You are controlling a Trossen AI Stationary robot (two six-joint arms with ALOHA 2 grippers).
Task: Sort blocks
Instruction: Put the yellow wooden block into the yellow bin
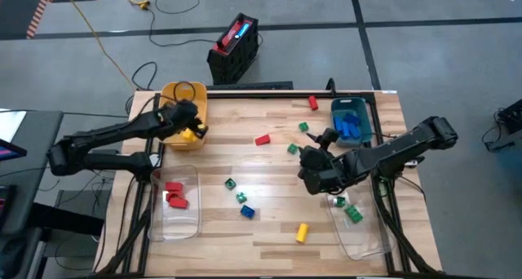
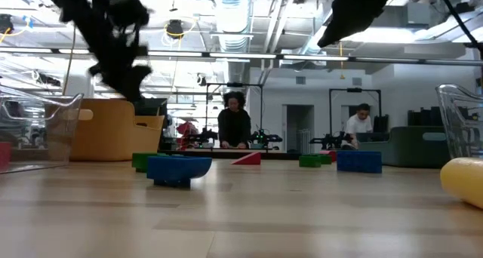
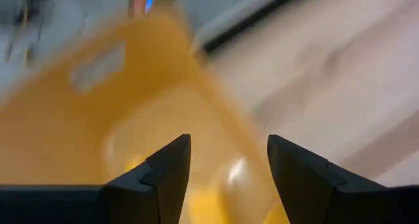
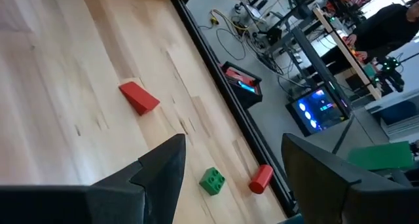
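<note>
Small studded blocks lie scattered on the wooden table: a red wedge point(image 1: 262, 139) point(image 4: 139, 96), green ones point(image 1: 292, 148) point(image 4: 212, 180), a red cylinder point(image 1: 312, 104) point(image 4: 260, 178), a blue one point(image 1: 247, 211) point(image 2: 179, 169) and a yellow one point(image 1: 301, 232). My left gripper point(image 1: 186, 120) point(image 3: 229, 149) is open and empty above the yellow bin point(image 1: 183, 99) point(image 3: 85, 119), where a yellow block point(image 1: 189, 135) rests. My right gripper point(image 1: 314, 161) point(image 4: 232, 149) hangs open and empty above the table's right half, near the green blocks.
A clear bin point(image 1: 175, 222) at the left near corner holds red blocks point(image 1: 175, 193). Another clear bin point(image 1: 363, 238) at the right holds green blocks point(image 1: 351, 210). The teal bin point(image 1: 363, 116) at the far right holds blue blocks. People sit in the room beyond point(image 2: 235, 122).
</note>
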